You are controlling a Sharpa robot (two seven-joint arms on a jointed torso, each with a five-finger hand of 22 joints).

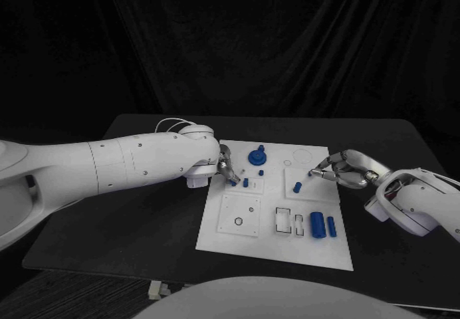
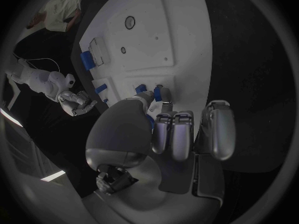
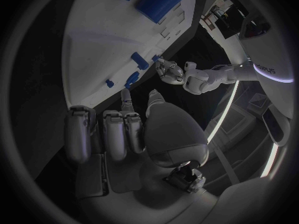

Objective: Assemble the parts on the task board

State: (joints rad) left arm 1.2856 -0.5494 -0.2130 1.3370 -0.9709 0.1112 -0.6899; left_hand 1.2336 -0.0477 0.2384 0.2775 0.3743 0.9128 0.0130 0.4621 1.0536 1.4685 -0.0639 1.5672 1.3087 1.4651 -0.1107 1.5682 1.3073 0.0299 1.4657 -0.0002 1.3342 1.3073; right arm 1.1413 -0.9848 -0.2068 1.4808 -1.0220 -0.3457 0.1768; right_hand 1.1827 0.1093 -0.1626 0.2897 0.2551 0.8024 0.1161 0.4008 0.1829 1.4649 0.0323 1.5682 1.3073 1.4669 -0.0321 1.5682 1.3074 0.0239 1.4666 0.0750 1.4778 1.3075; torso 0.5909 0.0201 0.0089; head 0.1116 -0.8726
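On the black table (image 1: 125, 219), the left hand (image 1: 223, 166) pinches a blue part (image 1: 233, 180) over the task board (image 1: 273, 232) and should seat it squarely, while the right hand (image 1: 347, 169), fingers curled in, hovers empty.

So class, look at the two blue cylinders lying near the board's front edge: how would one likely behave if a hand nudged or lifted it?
The blue cylinders lie on their sides, so a sideways nudge would probably roll one across the flat board. They look like small solid plastic, so likely stiff and light. The smooth round surface might slip between fingers.
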